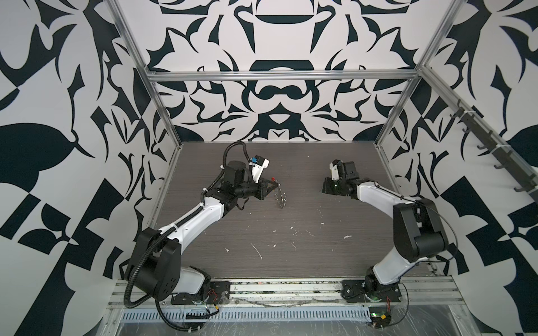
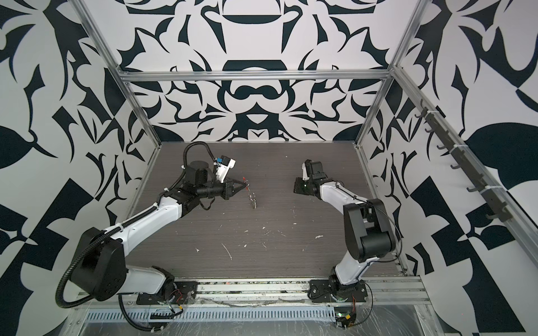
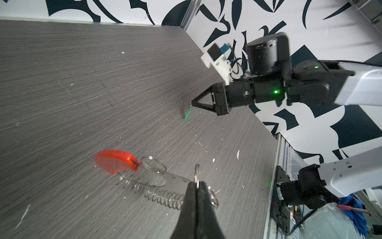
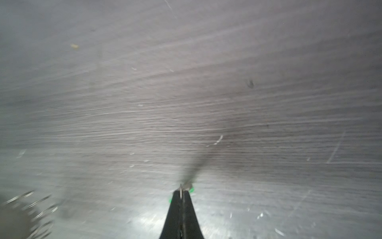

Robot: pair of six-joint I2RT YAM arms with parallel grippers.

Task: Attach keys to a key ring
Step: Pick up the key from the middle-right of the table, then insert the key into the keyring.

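My left claw (image 3: pixel 197 186) pinches the key ring (image 3: pixel 173 179); my right claw (image 3: pixel 192 102) pinches the green tag (image 3: pixel 187 113) at its tip, so a jolt could drop it.

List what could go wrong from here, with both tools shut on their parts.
1. The right tool pinches the green key tag only at its very tip. The tag dangles and could slip or swing.
2. The left tool grips the key ring by thin metal. Its red piece and spring hang loose and may sway, making threading hard.
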